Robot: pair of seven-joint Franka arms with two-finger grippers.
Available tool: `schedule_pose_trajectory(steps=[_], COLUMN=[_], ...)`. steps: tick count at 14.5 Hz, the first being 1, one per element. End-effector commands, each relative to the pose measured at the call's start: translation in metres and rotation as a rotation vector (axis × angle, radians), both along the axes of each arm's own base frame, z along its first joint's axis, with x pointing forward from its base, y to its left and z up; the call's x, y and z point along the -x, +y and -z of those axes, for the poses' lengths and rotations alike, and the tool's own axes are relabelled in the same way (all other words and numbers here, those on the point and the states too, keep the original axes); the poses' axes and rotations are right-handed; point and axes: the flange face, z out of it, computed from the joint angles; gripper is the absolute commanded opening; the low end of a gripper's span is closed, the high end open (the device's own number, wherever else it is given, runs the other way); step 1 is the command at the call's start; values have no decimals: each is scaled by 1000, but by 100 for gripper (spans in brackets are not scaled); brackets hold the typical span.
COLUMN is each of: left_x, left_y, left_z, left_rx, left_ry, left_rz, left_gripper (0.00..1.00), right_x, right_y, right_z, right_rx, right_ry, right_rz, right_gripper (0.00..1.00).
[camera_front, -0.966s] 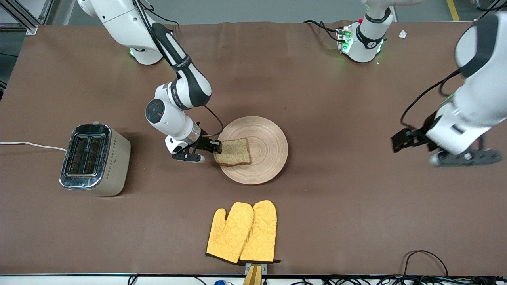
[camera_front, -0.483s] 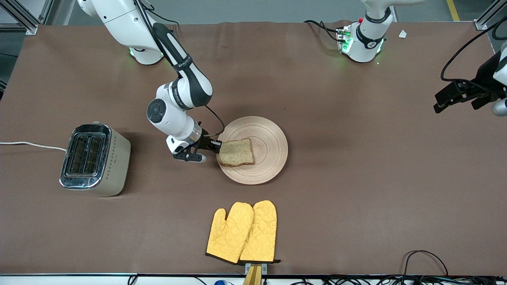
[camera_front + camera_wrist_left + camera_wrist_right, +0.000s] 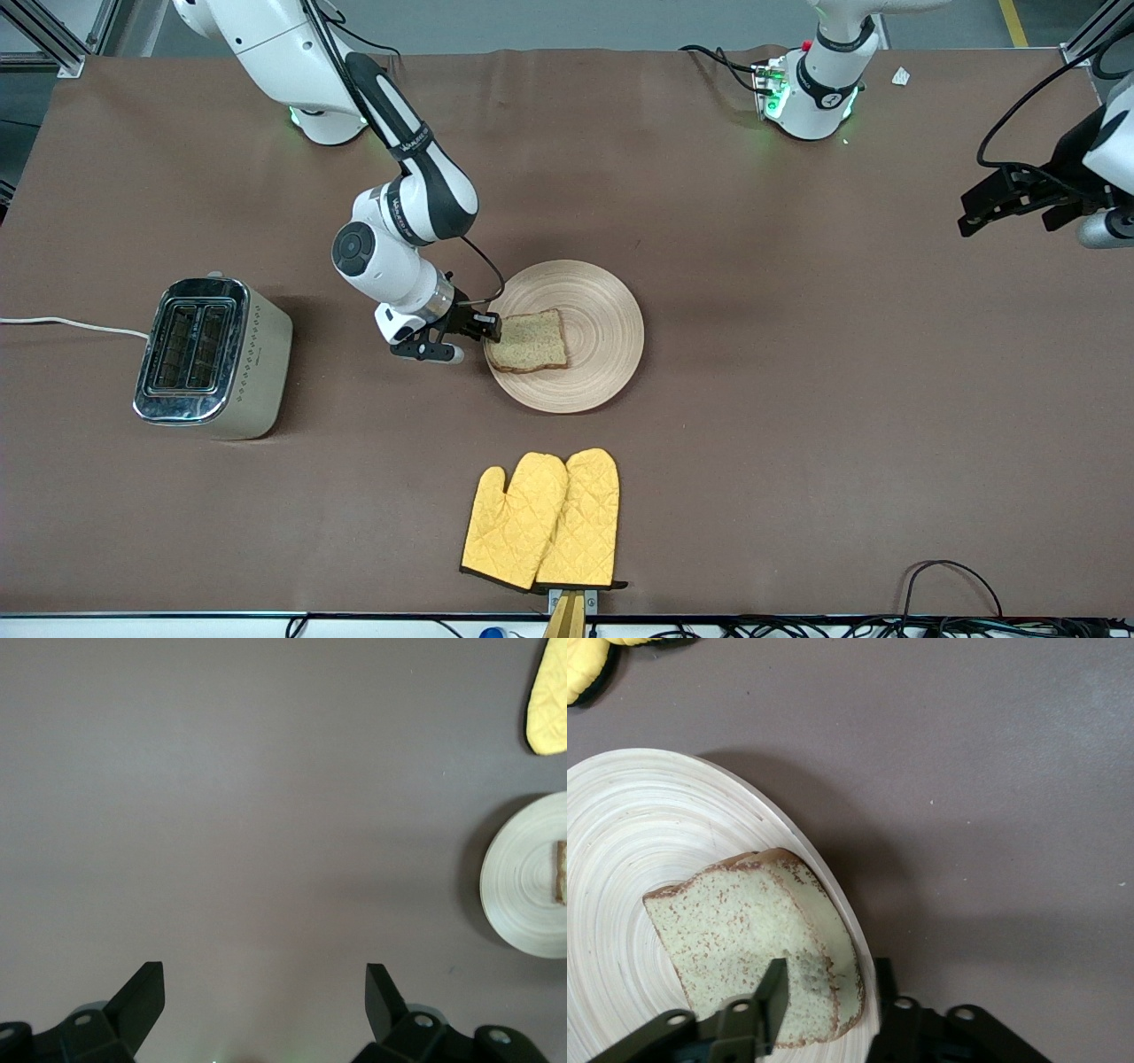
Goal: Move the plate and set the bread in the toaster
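Note:
The bread lies on the wooden plate at mid-table, against the rim on the toaster's side. My right gripper is low at that rim. In the right wrist view its jaws stand partway apart. One finger rests over the bread and the other is outside the plate's rim. The toaster stands toward the right arm's end, slots up and empty. My left gripper is open and empty, raised at the left arm's end of the table.
A pair of yellow oven mitts lies nearer the front camera than the plate. The toaster's white cord runs off the table's end. Cables lie near the left arm's base.
My left arm has pulled away from the plate and risen to the table's end. My right gripper has crept toward the plate, and the bread has shifted slightly toward the plate's middle.

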Motion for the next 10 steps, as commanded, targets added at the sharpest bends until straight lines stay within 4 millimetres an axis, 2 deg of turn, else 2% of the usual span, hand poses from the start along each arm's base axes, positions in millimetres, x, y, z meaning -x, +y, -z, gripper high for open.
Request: schedule_pose_trajectory(steps=[1, 4, 6, 8, 10], left_x=[10, 10, 9, 8, 8], left_y=[-4, 3, 4, 5, 5], left_z=[-5, -8, -11, -9, -9], left_rx=[2, -2, -4, -4, -4], left_ry=[14, 7, 1, 4, 4], left_rz=[18, 6, 4, 6, 12], left_gripper=[100, 100, 100, 100, 100], right_x=[1, 2, 2, 1, 1], right_y=[17, 27, 31, 30, 26], right_z=[2, 7, 8, 13, 17], right_rx=[-16, -16, -17, -12, -6], right_ry=[3, 4, 4, 4, 9], right_rz=[13, 5, 2, -6, -6], right_gripper=[66, 62, 53, 39, 33])
